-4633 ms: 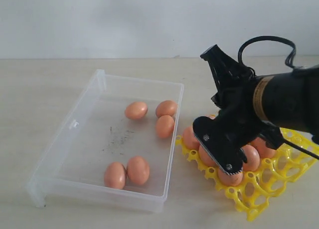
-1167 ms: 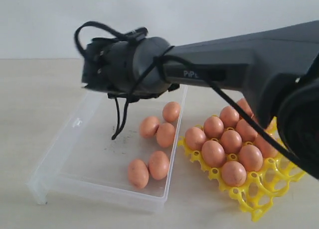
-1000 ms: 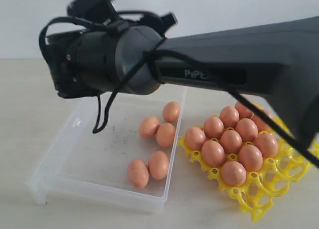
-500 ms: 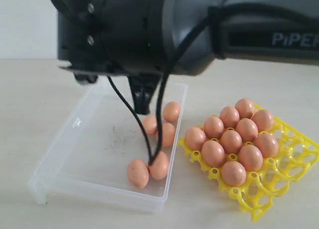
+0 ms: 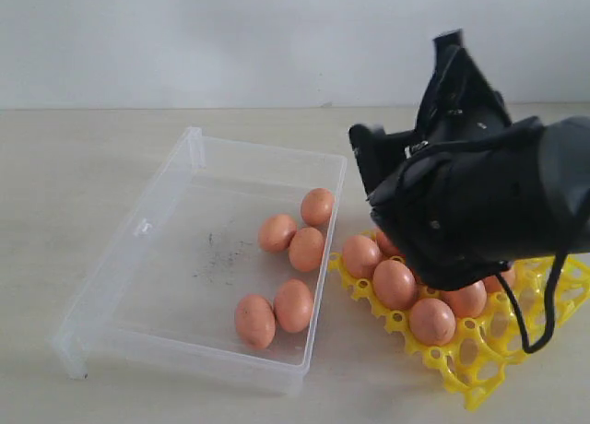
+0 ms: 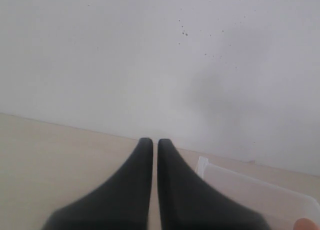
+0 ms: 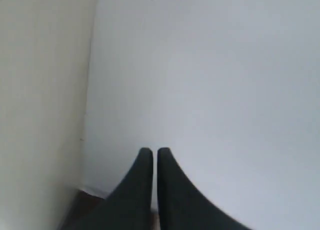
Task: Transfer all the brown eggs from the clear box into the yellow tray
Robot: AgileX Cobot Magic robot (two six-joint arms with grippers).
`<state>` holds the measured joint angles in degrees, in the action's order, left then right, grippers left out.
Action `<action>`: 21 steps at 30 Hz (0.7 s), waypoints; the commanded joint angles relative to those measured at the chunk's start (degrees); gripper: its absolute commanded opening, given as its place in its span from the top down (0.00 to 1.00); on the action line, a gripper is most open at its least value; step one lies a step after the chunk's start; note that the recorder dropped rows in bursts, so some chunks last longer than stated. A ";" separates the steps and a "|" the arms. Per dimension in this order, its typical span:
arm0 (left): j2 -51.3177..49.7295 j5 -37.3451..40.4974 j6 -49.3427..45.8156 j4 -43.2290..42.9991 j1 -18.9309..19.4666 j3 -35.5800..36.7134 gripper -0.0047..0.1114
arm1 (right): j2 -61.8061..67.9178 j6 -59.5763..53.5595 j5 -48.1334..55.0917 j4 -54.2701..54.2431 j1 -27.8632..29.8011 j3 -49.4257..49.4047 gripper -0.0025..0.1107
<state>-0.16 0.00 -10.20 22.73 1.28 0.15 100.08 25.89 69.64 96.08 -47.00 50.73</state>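
Five brown eggs (image 5: 293, 305) lie in the clear box (image 5: 138, 258), three near its far right wall and two near the front. Several more eggs (image 5: 395, 284) sit in the yellow tray (image 5: 479, 369) to the right of the box. My right arm (image 5: 479, 203) hangs large over the tray and hides its back cups. My right gripper (image 7: 151, 151) is shut, empty, and faces a bare wall. My left gripper (image 6: 151, 141) is also shut and empty, above the table, with a corner of the clear box (image 6: 250, 185) beside it. It does not show in the exterior view.
A white wall runs along the back edge of the beige table (image 5: 74, 157). A black cable loop (image 5: 535, 323) dangles from the right arm over the tray's right cups.
The big black arm has swung from above the box over to the right and now hangs over the tray. The eggs in the box have stayed put in the last second.
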 commanded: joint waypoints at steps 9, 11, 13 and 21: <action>0.16 0.00 -0.43 0.19 -0.43 -0.15 0.93 | -13.69 33.60 -60.47 -44.28 27.42 -0.65 0.98; 0.16 0.00 -0.43 0.19 -0.43 -0.15 0.93 | -13.69 31.12 -72.80 -48.61 27.91 -1.86 0.98; 0.16 0.00 -0.43 0.19 -0.43 -0.15 0.93 | -13.69 30.87 -84.09 -46.67 26.36 -3.39 0.98; 0.16 0.00 -0.43 0.19 -0.43 -0.15 0.93 | -13.60 35.20 -106.20 -51.24 23.46 -0.35 0.98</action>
<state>-0.16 0.00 -10.20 22.73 1.28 0.15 87.04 55.04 -36.71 48.72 -23.63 48.32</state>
